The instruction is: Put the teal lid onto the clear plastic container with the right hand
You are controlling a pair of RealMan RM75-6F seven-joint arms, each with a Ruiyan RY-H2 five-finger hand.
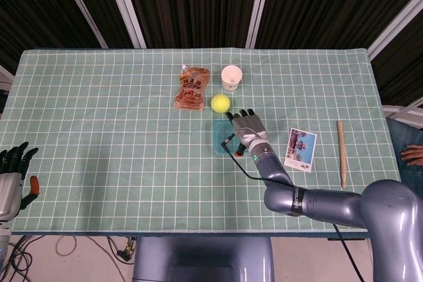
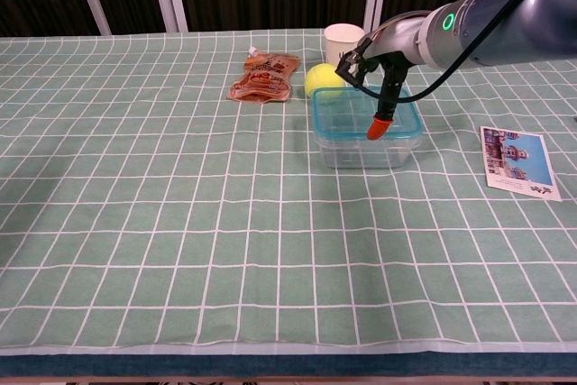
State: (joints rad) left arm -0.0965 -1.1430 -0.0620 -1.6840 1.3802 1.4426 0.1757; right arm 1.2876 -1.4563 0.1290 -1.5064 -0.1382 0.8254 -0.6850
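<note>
The teal lid [image 2: 359, 111] lies flat on top of the clear plastic container [image 2: 363, 151], its rim matching the container's. My right hand [image 2: 380, 53] reaches over the lid from the right side and holds it, the orange-tipped thumb [image 2: 376, 127] lying across the lid's top. From the head view the right hand [image 1: 246, 127] covers the right part of the container, and only the lid's left part [image 1: 220, 138] shows. My left hand [image 1: 14, 177] hangs off the table's near left corner with fingers apart, holding nothing.
A yellow ball [image 2: 321, 79] touches the container's far left corner. Behind it stand a white paper cup [image 2: 343, 42] and an orange pouch [image 2: 264, 77]. A photo card [image 2: 520, 162] lies to the right, and a wooden stick [image 1: 342, 153] further right.
</note>
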